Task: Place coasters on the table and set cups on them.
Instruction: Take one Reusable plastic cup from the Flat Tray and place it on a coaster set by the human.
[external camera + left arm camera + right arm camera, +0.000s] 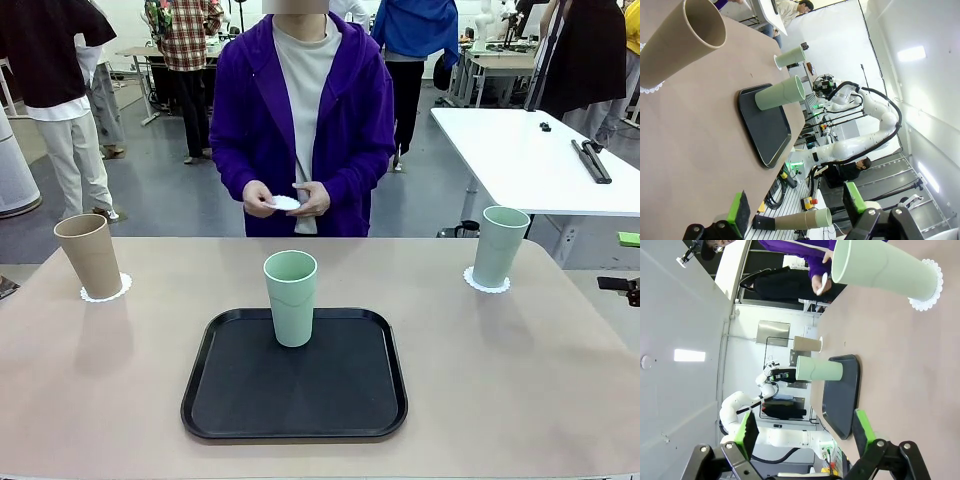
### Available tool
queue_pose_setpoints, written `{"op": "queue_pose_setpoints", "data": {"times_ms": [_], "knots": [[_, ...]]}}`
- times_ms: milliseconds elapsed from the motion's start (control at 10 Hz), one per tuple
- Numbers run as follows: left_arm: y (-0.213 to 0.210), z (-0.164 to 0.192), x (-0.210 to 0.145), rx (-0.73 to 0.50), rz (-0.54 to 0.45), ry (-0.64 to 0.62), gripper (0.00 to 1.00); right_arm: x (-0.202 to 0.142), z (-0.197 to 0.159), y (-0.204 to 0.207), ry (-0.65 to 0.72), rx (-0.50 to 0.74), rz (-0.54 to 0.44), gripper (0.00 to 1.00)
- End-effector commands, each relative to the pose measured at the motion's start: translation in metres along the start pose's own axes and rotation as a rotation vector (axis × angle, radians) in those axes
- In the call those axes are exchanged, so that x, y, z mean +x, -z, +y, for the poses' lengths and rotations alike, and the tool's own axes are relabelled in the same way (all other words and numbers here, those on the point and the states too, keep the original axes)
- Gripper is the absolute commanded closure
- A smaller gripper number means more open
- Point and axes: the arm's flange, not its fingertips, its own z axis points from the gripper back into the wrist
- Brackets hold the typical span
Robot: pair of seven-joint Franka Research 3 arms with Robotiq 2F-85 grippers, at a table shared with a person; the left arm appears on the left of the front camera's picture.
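On the beige table (500, 380), a tan cup (88, 255) stands on a lacy coaster (105, 290) at far left. One mint cup (499, 245) stands on a coaster (487, 283) at far right. The other mint cup (291, 297) stands upright in the black tray (294, 375). The person across the table holds a third coaster (284, 202) in both hands. My left gripper (795, 205) is open and empty, back from the tan cup (680, 45). My right gripper (805, 432) is open and empty, short of the right mint cup (885, 267).
A white-topped table (530, 160) with black tools stands behind on the right. Several people stand farther back. The tray takes the table's middle front, with bare tabletop to either side of it.
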Motion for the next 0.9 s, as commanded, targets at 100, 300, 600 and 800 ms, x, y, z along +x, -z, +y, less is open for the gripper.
{"op": "queue_pose_setpoints", "data": {"times_ms": [100, 300, 600, 800], "knots": [[-0.0011, -0.0024, -0.0011, -0.003, -0.007, 0.005, 0.0, -0.0006, -0.001, 0.0, 0.003, 0.002, -0.002, 0.0], [-0.0011, -0.0024, -0.0011, -0.003, -0.007, 0.005, 0.0, -0.0006, -0.001, 0.0, 0.003, 0.002, -0.002, 0.0], [-0.0011, -0.0024, -0.0011, -0.003, -0.007, 0.005, 0.0, -0.0006, -0.001, 0.0, 0.003, 0.002, -0.002, 0.0], [-0.0011, -0.0024, -0.0011, -0.003, -0.007, 0.005, 0.0, -0.0006, -0.001, 0.0, 0.003, 0.002, -0.002, 0.0]]}}
